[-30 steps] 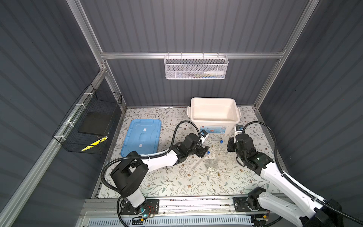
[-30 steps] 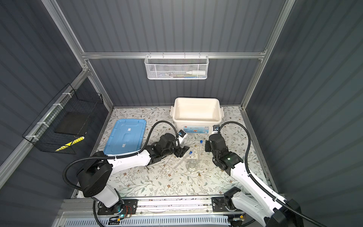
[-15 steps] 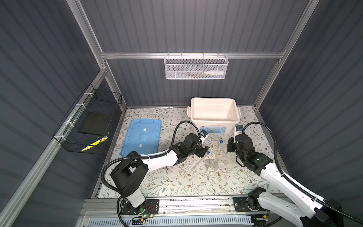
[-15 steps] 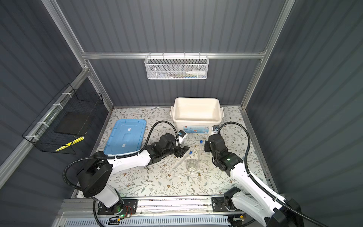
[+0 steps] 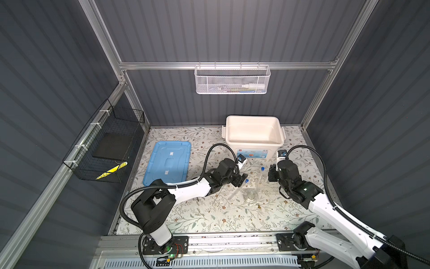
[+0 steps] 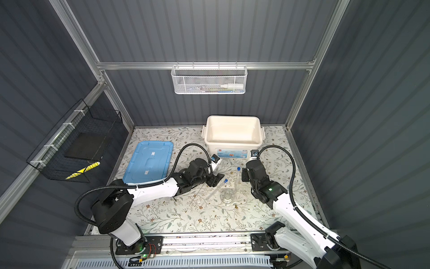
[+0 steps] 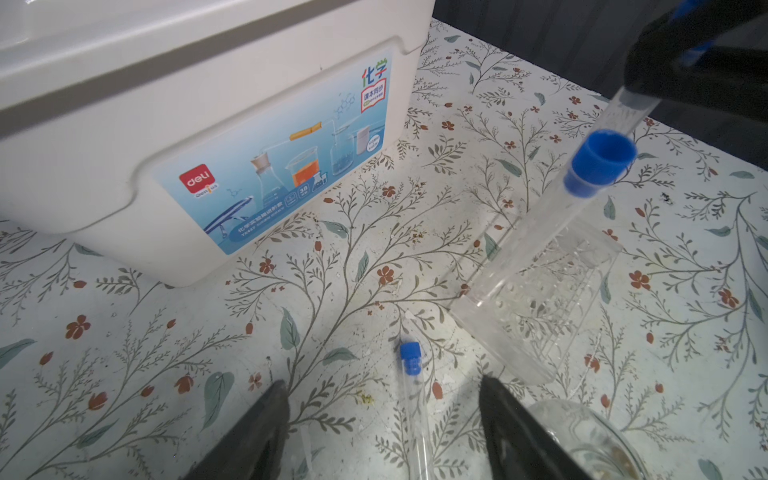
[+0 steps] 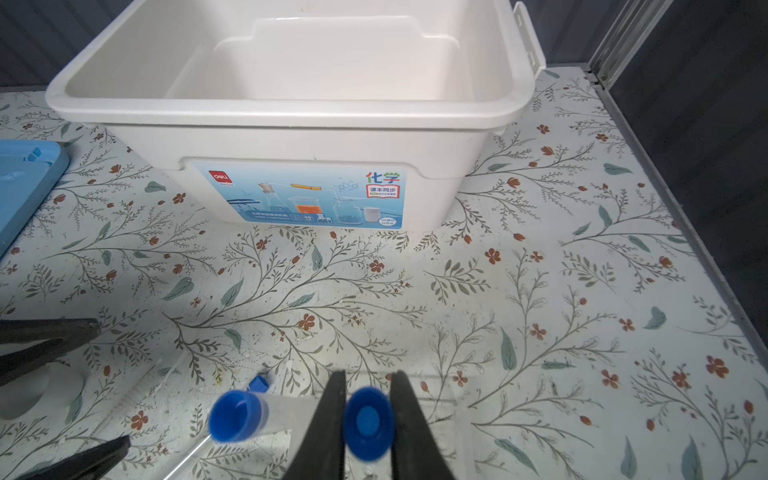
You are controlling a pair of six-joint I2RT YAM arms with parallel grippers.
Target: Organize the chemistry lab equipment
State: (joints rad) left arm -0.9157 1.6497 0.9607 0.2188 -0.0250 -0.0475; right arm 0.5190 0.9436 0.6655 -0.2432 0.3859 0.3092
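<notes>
On the table (image 5: 209,216): we see an open white box (image 5: 274,146) at the back.
Blue lid (image 5: 167,163): flat, left of the box.
Clear rack (image 7: 540,291): in front of the box, between our arms.
Left fingers (image 7: 257,436): wide apart, holding nothing, one on each side of the lying tube (image 7: 409,361), which is flat on the table near the rack.
Right fingers (image 8: 332,415): squeezed tight on the held tube (image 8: 368,422) by its blue cap, over the rack.
Standing tube (image 7: 600,162): upright in the rack, just beside the held one.

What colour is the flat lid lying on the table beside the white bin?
Light blue. The lid is plain, with no pattern, and it shows best in a top view.
</notes>
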